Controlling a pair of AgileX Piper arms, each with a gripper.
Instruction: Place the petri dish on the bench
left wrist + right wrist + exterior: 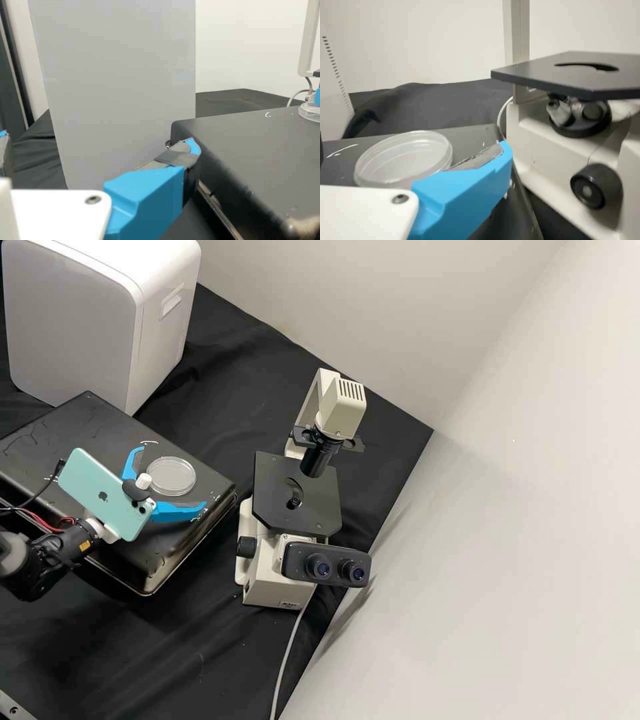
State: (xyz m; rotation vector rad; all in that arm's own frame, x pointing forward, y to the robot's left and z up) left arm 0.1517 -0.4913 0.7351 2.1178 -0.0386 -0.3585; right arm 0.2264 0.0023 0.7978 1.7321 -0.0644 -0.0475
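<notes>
Two blue fingers of the right gripper (172,480) stand wide apart at the near left, one on either side of the petri dish (171,475). The dish lies flat on the lid of a black case (87,433). Whether the fingers touch its rim I cannot tell. A microscope (293,520) stands to the right, and a white cabinet (93,313) at the far left.

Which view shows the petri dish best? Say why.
The high view: the whole petri dish shows from above, on the black case. The right wrist view gives it side-on, partly behind a blue finger; the left wrist view, a distant sliver.
</notes>
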